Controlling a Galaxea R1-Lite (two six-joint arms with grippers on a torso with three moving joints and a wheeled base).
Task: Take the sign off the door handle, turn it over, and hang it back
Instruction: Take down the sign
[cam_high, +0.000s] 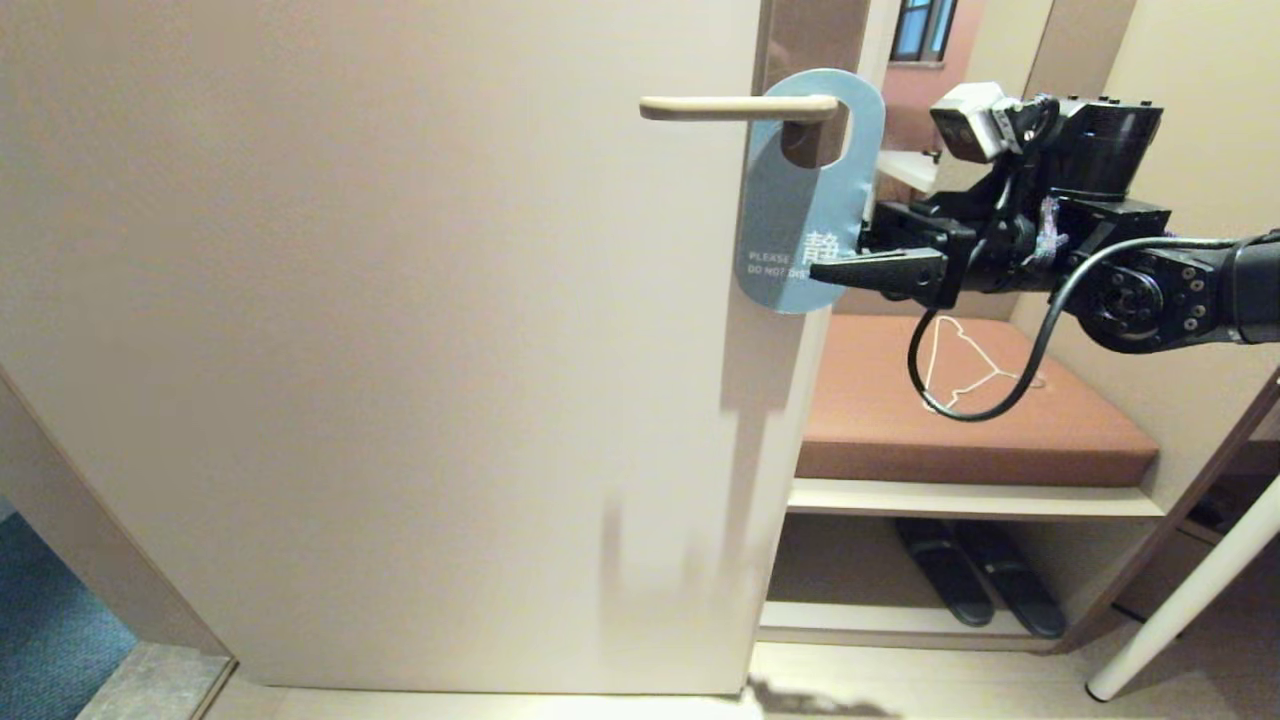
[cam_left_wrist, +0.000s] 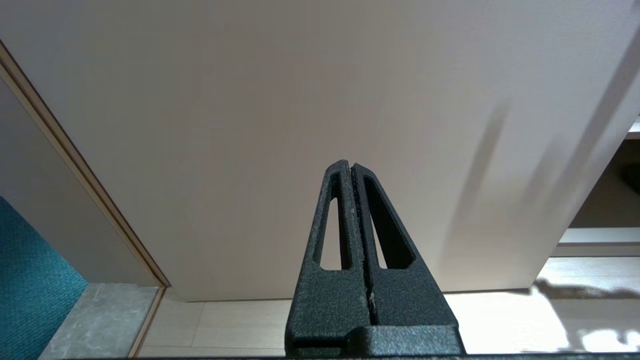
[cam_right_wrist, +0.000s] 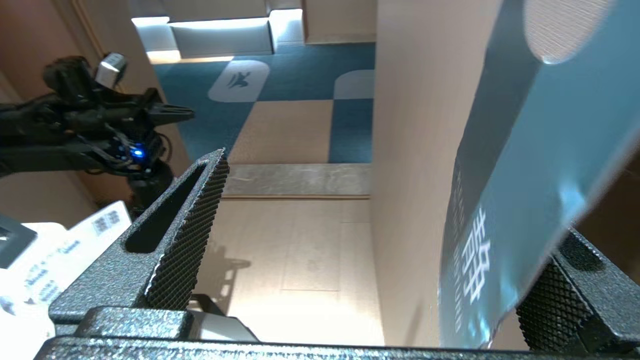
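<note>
Low on the left, the left gripper (cam_left_wrist: 352, 167) sits parked before the door (cam_high: 400, 350), its fingers pressed together on nothing. Further right, the door handle (cam_high: 735, 107) carries the sign (cam_high: 800, 200), blue face outward, hanging at the door's edge. Rightmost, the right gripper (cam_high: 835, 255) is spread wide, straddling the sign's lower edge, one finger (cam_right_wrist: 185, 235) well apart from the card.
</note>
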